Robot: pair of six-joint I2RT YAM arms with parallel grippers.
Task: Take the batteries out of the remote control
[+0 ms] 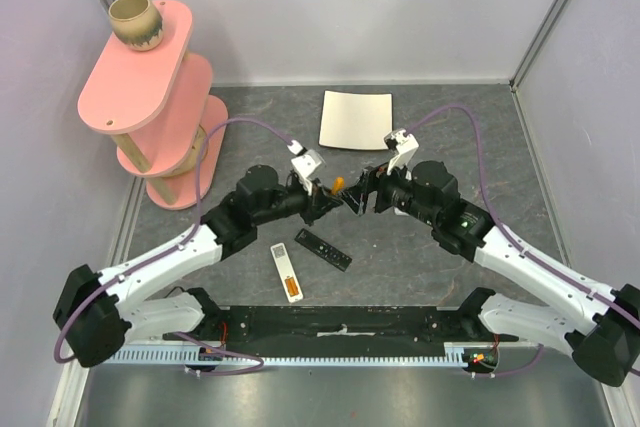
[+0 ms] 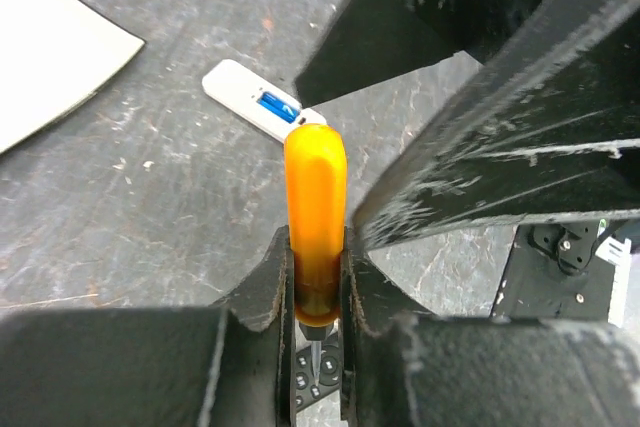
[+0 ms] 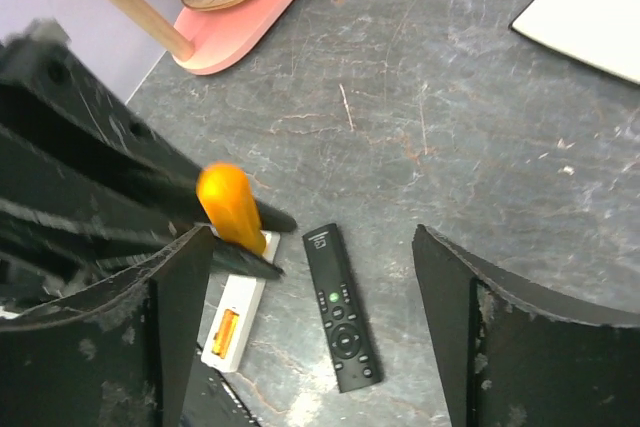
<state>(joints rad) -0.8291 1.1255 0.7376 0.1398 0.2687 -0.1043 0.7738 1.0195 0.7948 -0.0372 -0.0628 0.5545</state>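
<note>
**Top external view: one screwdriver pinched on the left, one battery in the bay**

On the table (image 1: 250,117), leftmost of the task's things, the remote control (image 1: 284,261) lies flat. Its long axis runs from far to near, a little slanted, with the bay end toward the arm bases. A battery (image 1: 293,290) sits in that bay, along the same axis. Just right of it, not touching, lies the black remote (image 1: 323,249), which is not part of the job.

Beyond these two and off the table, the left gripper (image 1: 328,197) is nearly closed and pinches an orange screwdriver (image 1: 338,184) by its handle. In the left wrist view much of the handle's length stands free beyond the fingers. Right of it, the right gripper (image 1: 360,197) faces the left one with its jaws wide apart and nothing gripped between them. In the right wrist view the orange handle is at the left side of that opening, close to one finger; I cannot tell whether it touches.

In my judgement the coming move depends on the battery, which lies to the near side of both grippers and lower. The left arm is nearer to it but occupied. The right one is free and would have to come down toward the near-left, with its fingers across the remote's long axis.
</note>
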